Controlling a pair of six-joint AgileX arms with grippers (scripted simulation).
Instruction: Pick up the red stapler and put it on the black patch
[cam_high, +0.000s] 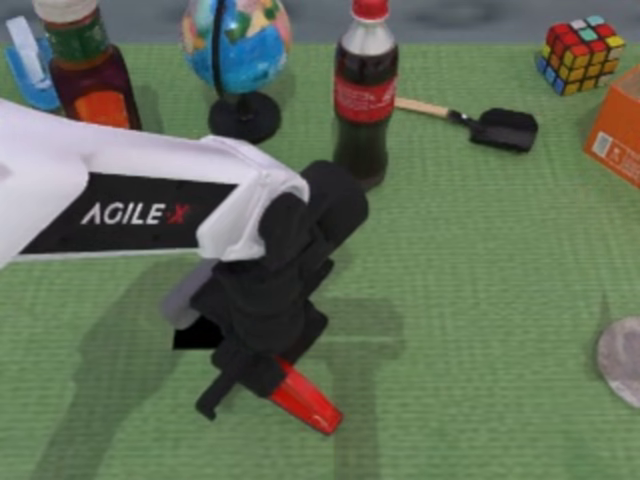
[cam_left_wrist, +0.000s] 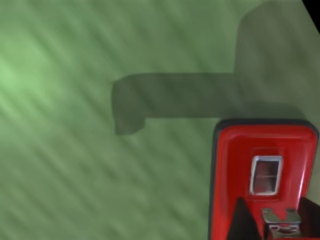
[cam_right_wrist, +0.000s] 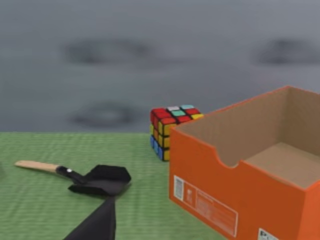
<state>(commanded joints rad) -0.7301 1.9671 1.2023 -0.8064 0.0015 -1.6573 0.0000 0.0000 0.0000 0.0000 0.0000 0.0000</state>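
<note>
The red stapler (cam_high: 306, 402) juts out toward the front of the table from my left gripper (cam_high: 258, 375), which is shut on its rear end. In the left wrist view the stapler (cam_left_wrist: 240, 165) lies lengthwise between the two dark fingers (cam_left_wrist: 241, 222), with the arm's shadow reaching up to it on the green cloth. Just left of the gripper, a corner of the black patch (cam_high: 192, 336) shows, the rest hidden under the arm. My right arm is outside the top view. Only a dark part of my right gripper (cam_right_wrist: 98, 224) shows in its wrist view.
Along the back stand a globe (cam_high: 236, 45), a cola bottle (cam_high: 364, 95), a juice bottle (cam_high: 90, 70), a black spatula (cam_high: 503, 128), a colour cube (cam_high: 580, 54) and an open orange box (cam_high: 620, 130). A grey disc (cam_high: 622, 360) lies at the right edge.
</note>
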